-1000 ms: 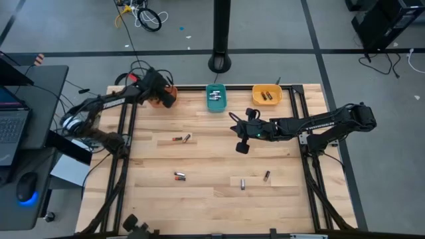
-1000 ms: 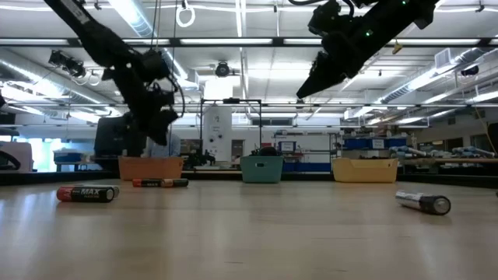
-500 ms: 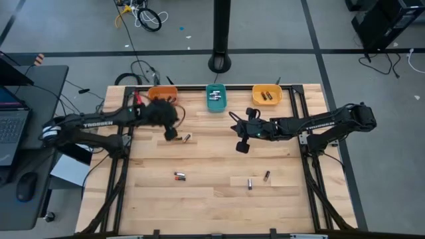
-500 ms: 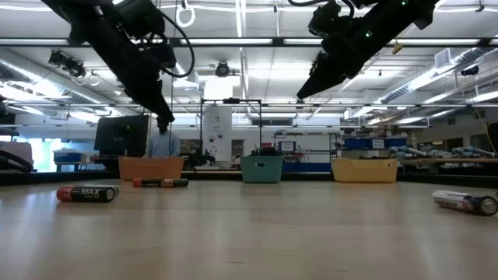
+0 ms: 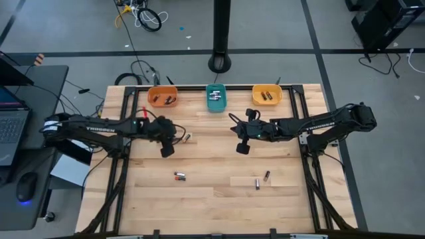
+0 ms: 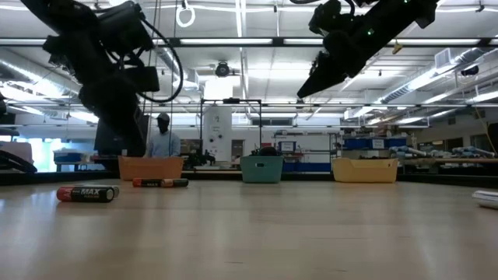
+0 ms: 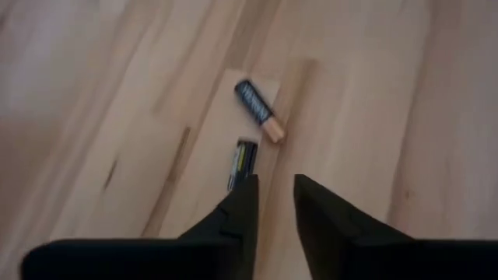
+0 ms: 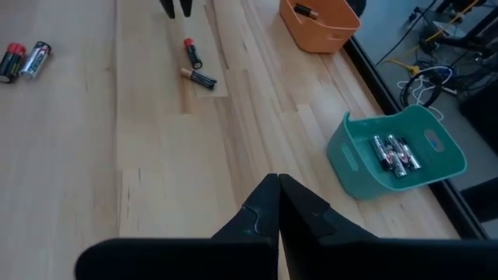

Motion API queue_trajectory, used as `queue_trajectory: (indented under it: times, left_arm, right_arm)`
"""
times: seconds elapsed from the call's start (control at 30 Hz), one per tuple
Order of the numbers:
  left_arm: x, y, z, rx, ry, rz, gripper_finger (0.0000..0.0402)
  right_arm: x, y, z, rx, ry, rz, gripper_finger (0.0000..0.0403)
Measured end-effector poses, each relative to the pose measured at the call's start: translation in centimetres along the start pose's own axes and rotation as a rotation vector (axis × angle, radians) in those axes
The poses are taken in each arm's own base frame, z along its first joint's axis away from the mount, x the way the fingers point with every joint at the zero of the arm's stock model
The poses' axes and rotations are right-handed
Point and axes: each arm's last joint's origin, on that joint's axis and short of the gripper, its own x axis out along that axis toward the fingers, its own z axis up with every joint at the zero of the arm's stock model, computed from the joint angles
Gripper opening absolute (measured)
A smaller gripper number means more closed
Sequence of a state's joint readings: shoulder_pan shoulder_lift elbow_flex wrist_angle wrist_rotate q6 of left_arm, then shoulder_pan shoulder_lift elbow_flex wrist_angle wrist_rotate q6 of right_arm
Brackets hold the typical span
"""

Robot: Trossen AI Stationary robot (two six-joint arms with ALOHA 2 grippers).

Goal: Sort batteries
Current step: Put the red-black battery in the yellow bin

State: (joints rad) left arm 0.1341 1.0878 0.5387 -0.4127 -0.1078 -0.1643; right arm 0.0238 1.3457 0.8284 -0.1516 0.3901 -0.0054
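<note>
My left gripper [image 5: 166,150] hovers open over the table's left middle, pointing down at two batteries: a black one with a copper end [image 7: 258,120] and a dark yellow-striped one [image 7: 243,162], both lying flat just beyond its fingertips. More batteries lie flat on the table: a red-and-black one [image 5: 179,176] and two small ones [image 5: 257,184] [image 5: 267,175] toward the near right. At the table's centre my right gripper [image 5: 242,147] hangs shut and holds nothing. Along the far edge stand an orange bin [image 5: 163,97], a teal bin [image 5: 216,97] and a yellow bin [image 5: 267,95], each with batteries inside.
A dark frame rail [image 5: 126,143] runs down each side of the wooden table. A black post base [image 5: 220,64] stands on the floor behind the teal bin. In the low view a person [image 6: 162,140] stands in the room beyond the orange bin.
My left gripper has swung from over the orange bin toward the table's near side and middle and now stands above the two batteries, tipped further down. The silver battery at the near right has rolled toward the table's right edge.
</note>
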Motion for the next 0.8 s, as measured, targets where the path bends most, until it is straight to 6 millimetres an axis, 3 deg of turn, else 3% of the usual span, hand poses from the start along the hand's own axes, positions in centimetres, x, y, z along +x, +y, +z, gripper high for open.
queue_trajectory:
  times: [0.37,0.8]
  left_arm:
    - [2.1,0.2,-2.0,-0.027,0.015,0.03,0.0202]
    - [4.9,0.4,-2.3,-0.007,0.088,0.047,0.0211]
  right_arm:
    - [0.0,0.0,0.0,-0.006,0.001,0.0,0.0015]
    - [0.0,0.0,0.0,-0.015,0.001,0.001,0.0015]
